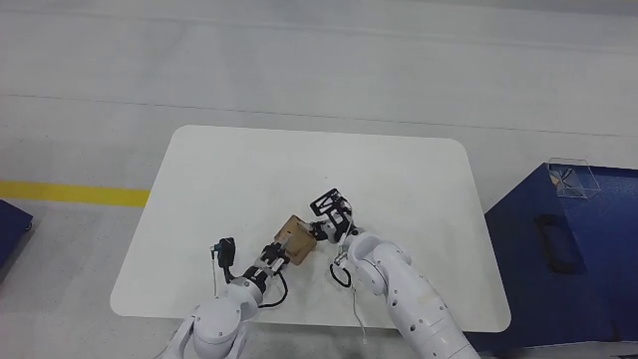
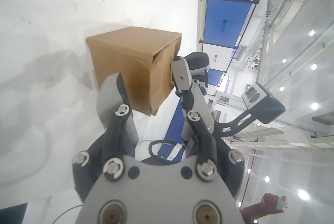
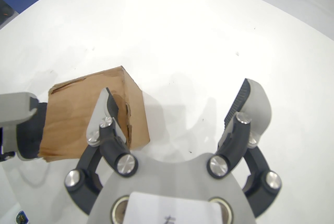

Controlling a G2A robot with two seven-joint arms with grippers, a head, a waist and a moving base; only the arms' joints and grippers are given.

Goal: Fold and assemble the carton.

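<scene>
Beside right pincer (image 3: 177,86), carton (image 3: 70,115), underside hidden

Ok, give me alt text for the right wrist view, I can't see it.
A brown carton stands on a white table, with the open right pincer beside it, one finger at the carton's torn edge. The left pincer's finger touches its opposite end.

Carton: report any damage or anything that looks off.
The carton looks damaged: its corner seam beside the right hand is ragged and torn, and the left wrist view shows a crumpled gap at one corner.
</scene>
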